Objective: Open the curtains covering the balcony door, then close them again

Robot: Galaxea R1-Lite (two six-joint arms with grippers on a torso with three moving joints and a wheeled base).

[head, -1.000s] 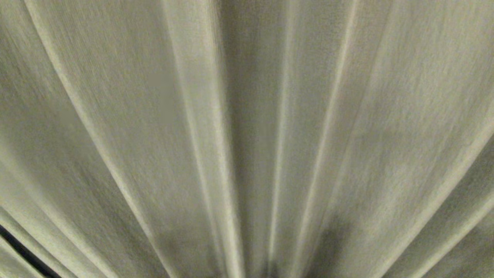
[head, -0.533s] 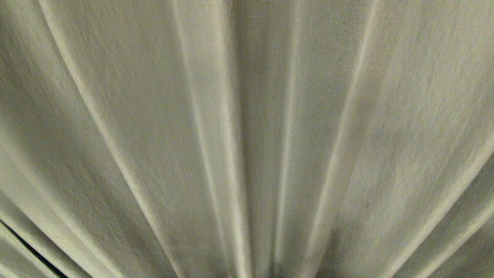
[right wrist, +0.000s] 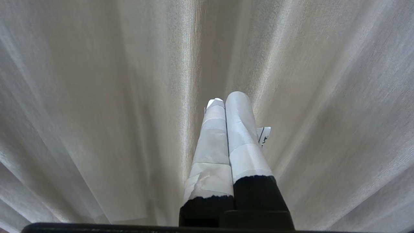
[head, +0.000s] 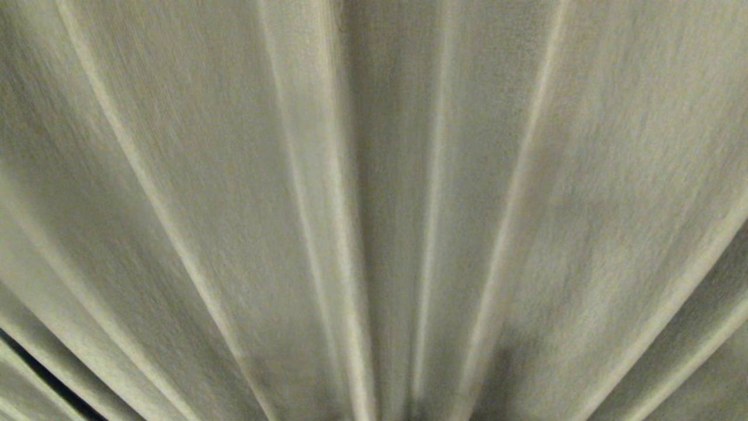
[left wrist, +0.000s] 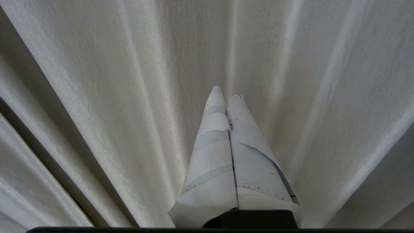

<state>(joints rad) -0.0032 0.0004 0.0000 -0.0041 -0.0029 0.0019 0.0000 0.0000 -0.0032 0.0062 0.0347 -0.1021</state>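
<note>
Your left gripper (left wrist: pixel 226 92) and right gripper (right wrist: pixel 228 97) sit pinched together, empty (likely parked), facing the drawn curtains (head: pixel 234 175).

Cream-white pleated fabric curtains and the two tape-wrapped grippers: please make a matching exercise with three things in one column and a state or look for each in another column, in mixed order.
Things:
1. cream-white pleated fabric curtains
2. left gripper, fingers fully wrapped in white tape
3. right gripper, white tape on the tips and bare black bases

States:
A. shut, black showing below the tape
B. hanging in long vertical folds, filling the head view
C. shut, tapering to a point, tape down to the base

Pairs: 1-B, 2-C, 3-A
</note>
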